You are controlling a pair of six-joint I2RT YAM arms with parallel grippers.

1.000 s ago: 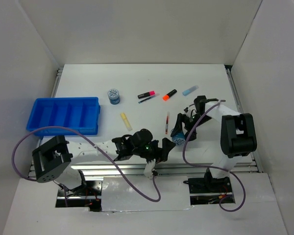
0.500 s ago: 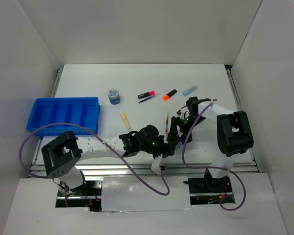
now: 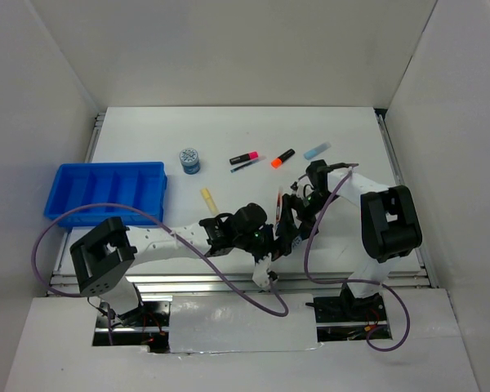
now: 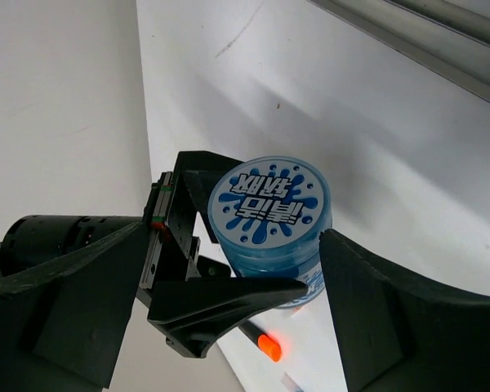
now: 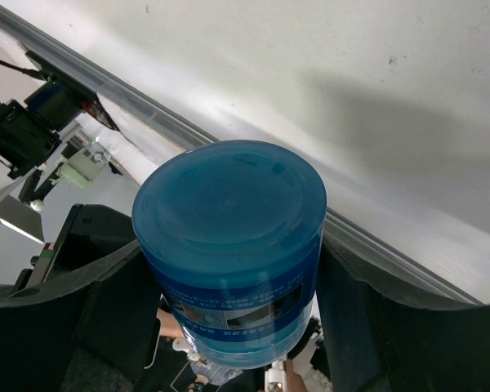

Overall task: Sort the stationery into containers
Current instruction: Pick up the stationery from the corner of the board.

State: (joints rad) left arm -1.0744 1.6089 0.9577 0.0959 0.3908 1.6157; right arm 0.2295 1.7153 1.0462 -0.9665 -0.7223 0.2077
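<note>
A round blue-and-white jar (image 5: 229, 204) is clamped between the fingers of the right gripper (image 5: 230, 253), right of centre toward the near side of the table (image 3: 229, 131). The left gripper (image 4: 233, 233) straddles it, spread wide. The blue tray (image 3: 65, 214) sits well apart, at the left.

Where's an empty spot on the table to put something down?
The far strip of table behind the loose jar, pink marker and blue marker is bare. So is the patch between the tray and yellow marker. It's crowded front-middle, where the left gripper and right gripper meet around the held jar by the red pen.
</note>
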